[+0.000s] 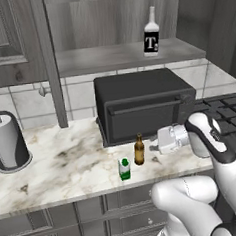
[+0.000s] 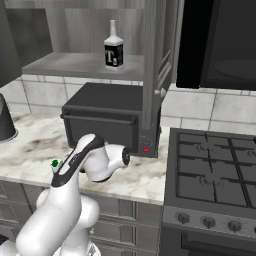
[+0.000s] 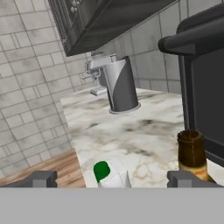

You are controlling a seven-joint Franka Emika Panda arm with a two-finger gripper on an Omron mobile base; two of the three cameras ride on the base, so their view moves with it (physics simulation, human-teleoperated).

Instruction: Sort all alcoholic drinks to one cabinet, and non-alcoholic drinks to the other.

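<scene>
The tall clear bottle with the black "T" label (image 1: 151,34) (image 2: 113,50) stands on the shelf of the open upper cabinet. On the marble counter, the slim brown beer bottle (image 1: 138,150) (image 3: 192,154) stands upright in front of the toaster oven. A small green-and-white container (image 1: 124,168) (image 3: 110,174) sits just left of it, nearer the counter edge. My gripper (image 1: 153,148) (image 3: 113,179) is held level just right of the beer bottle, pointing left along the counter. It is open and holds nothing. In the hand view the beer bottle rises just behind the right fingertip (image 3: 183,178).
A black toaster oven (image 1: 144,105) (image 2: 102,117) fills the counter behind the bottles. A paper towel holder (image 1: 9,141) (image 3: 120,85) stands at the far left. The stove (image 2: 215,175) lies to the right. Upper cabinet doors (image 1: 13,40) hang open.
</scene>
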